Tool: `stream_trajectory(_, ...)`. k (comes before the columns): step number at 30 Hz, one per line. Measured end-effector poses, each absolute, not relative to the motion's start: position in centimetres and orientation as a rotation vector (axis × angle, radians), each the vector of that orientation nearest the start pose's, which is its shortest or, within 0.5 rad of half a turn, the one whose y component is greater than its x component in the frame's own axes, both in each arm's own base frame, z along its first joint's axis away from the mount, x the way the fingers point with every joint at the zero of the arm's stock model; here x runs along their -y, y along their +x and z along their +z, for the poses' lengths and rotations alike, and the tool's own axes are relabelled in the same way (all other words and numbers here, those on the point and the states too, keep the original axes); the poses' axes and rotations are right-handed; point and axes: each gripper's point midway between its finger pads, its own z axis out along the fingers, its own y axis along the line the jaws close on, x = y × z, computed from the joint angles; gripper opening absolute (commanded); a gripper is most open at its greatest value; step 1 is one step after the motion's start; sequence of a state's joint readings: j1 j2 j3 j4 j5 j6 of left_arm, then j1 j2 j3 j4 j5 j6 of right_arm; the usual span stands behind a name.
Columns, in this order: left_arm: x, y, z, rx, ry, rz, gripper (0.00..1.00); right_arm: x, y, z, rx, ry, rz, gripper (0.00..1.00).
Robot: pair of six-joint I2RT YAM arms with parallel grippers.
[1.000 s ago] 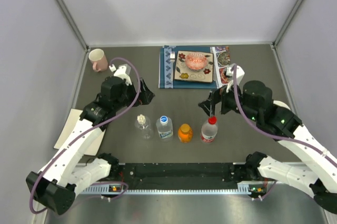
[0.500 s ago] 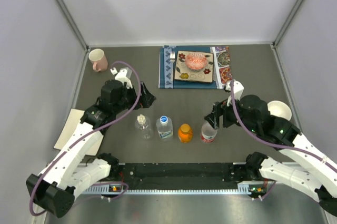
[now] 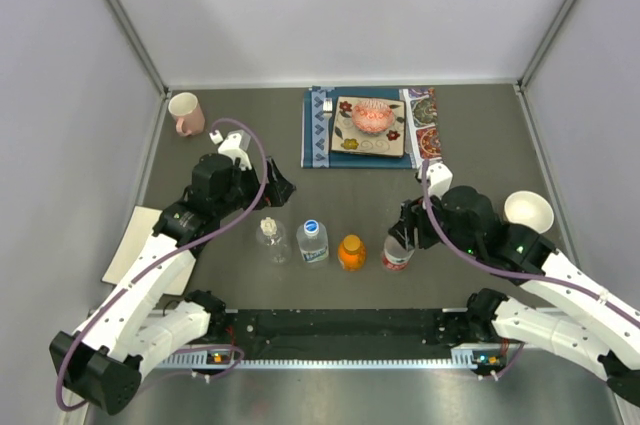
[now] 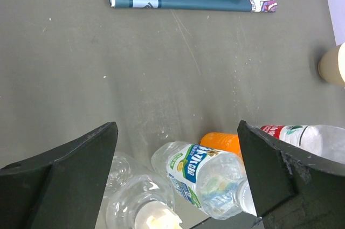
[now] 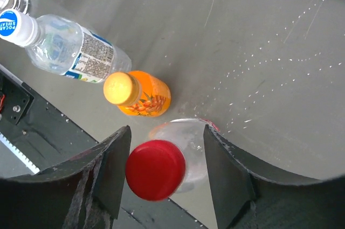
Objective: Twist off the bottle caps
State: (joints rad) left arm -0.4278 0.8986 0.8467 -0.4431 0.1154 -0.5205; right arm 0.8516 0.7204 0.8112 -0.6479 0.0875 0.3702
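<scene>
**Right end effector**: partly closed, not clamped. Its black fingers straddle the round red plastic cap. In the wrist view a gap shows between the cap and the finger on the right. The cap sits screwed on the clear plastic bottle with red label, which stands upright directly beneath the end effector. Just beside that bottle stands the short orange plastic bottle, orange cap on. Next along is the clear bottle with blue-white label, blue-printed cap on.

**Left end effector**: released, jaws fully spread, holding nothing. The plain clear plastic bottle with white cap stands just on the arm-base side of it.

**Surface**: dark grey, matte, scratched and speckled white.
- Beyond both end effectors lies a blue patterned cloth bearing a decorated square plate.
- A pink mug stands far to the left of the left end effector.
- A white bowl sits to the right of the right end effector.
- A pale sheet lies at the left edge.

**Room**: plain pale grey walls enclose three sides.
</scene>
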Motion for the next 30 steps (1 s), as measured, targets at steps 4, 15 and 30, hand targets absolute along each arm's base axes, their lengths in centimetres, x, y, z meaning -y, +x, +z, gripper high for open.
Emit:
stream_trajectory(4, 16.3, 25.9, 21.9, -2.137, -0.025, -0.692, 0.99, -18.9, 16.8, 20.6, -2.13, -0.462, 0.611, 0.4)
stream_trajectory(15, 16.2, 25.9, 21.9, -2.133, -0.026, -0.689, 0.99, -18.5, 17.3, 21.1, -2.11, -0.444, 0.581, 0.21)
stream_trajectory(30, 18.2, 29.4, 34.2, -1.776, 0.078, -0.775, 0.99, -19.2, 20.5, 41.2, -1.789, -0.35, 0.609, 0.0)
